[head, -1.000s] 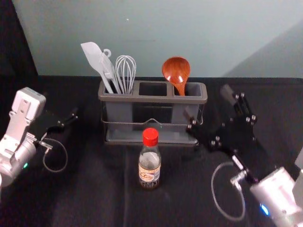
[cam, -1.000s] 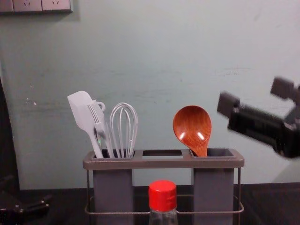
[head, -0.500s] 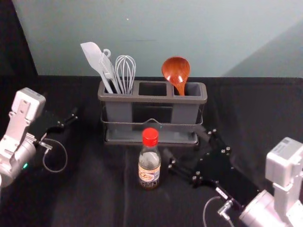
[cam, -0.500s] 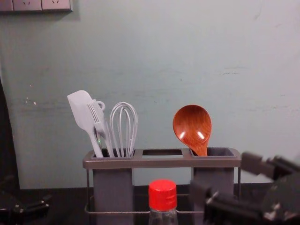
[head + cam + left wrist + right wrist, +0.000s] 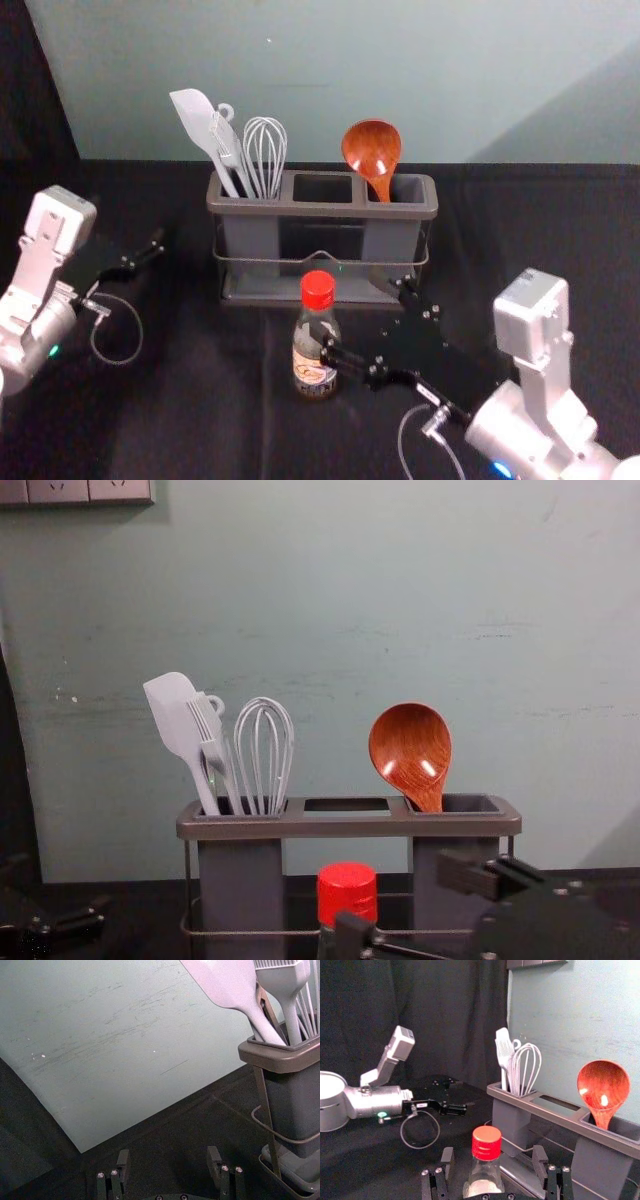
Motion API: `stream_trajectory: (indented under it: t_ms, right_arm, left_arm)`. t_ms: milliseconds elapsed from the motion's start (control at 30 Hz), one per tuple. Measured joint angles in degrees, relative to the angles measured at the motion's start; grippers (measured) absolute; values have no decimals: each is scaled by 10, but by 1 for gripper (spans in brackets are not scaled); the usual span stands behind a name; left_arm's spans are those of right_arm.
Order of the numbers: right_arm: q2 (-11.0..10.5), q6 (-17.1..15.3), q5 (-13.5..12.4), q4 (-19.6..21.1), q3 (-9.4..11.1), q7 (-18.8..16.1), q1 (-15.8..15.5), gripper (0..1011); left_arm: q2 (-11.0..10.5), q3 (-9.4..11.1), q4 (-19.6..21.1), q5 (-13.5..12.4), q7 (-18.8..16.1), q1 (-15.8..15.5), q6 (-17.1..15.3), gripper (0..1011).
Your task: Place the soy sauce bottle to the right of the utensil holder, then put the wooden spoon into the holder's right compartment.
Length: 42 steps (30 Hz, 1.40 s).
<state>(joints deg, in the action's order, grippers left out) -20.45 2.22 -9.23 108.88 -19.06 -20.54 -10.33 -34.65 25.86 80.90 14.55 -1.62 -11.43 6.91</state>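
Jaws parted, the right gripper (image 5: pixel 350 312) reaches in from the right in the head view, 1 fingertip overlapping the soy sauce bottle (image 5: pixel 313 375), which is upright in front of the utensil holder (image 5: pixel 325 210). The wooden spoon (image 5: pixel 371 150) stands bowl-up in the holder's right compartment (image 5: pixel 390 240). The left gripper (image 5: pixel 150 240) is parked at the left.

In the left wrist view, the left gripper's 2 jaws are spread.

The right wrist view has the bottle between 2 parted jaws; contact can't be told.

In the chest view, 1 right fingertip overlaps the bottle just below its red cap (image 5: pixel 347 890).
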Motion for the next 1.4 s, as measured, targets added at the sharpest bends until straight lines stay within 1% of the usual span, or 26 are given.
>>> stream_trajectory:
  t_ms: [133, 333, 467, 667, 967, 1067, 1100, 1133, 1167, 1200, 1233, 1300, 1400]
  right_arm:
    - [11, -10, 3, -28, -15, 2, 33, 1002]
    - [23, -14, 5, -63, -29, 2, 71, 1002]
    - [29, -14, -1, -74, -31, 1, 82, 1002]
    - [39, -9, -22, -89, -37, -2, 92, 1002]
    - [40, -4, -31, -95, -47, -2, 97, 997]
    - [41, -4, -31, -97, -51, -2, 98, 929]
    - [41, -4, -31, -97, -52, -2, 99, 929]
    - [41, -4, -30, -97, -54, -2, 99, 907]
    - [41, -5, -30, -97, -55, -2, 99, 868]
    - [41, -5, -30, -97, -55, -2, 99, 854]
    - [41, -7, -30, -98, -57, -1, 100, 800]
    - [41, -8, -30, -98, -58, 0, 100, 763]
    - [41, -10, -31, -98, -59, 1, 100, 668]
  left_arm:
    - [0, 0, 0, 0, 0, 0, 0, 1000]
    - [0, 0, 0, 0, 0, 0, 0, 1000]
    - [0, 0, 0, 0, 0, 0, 0, 1000]
    - [0, 0, 0, 0, 0, 0, 0, 1000]
    - [0, 0, 0, 0, 0, 0, 0, 1000]
    - [0, 0, 0, 0, 0, 0, 0, 1000]
    - [0, 0, 0, 0, 0, 0, 0, 1000]
    - [0, 0, 0, 0, 0, 0, 0, 1000]
    - [0, 0, 0, 0, 0, 0, 0, 1000]
    - [0, 0, 0, 0, 0, 0, 0, 1000]
    - [0, 0, 0, 0, 0, 0, 0, 1000]
    - [0, 0, 0, 0, 0, 0, 0, 1000]
    - [0, 0, 0, 0, 0, 0, 0, 1000]
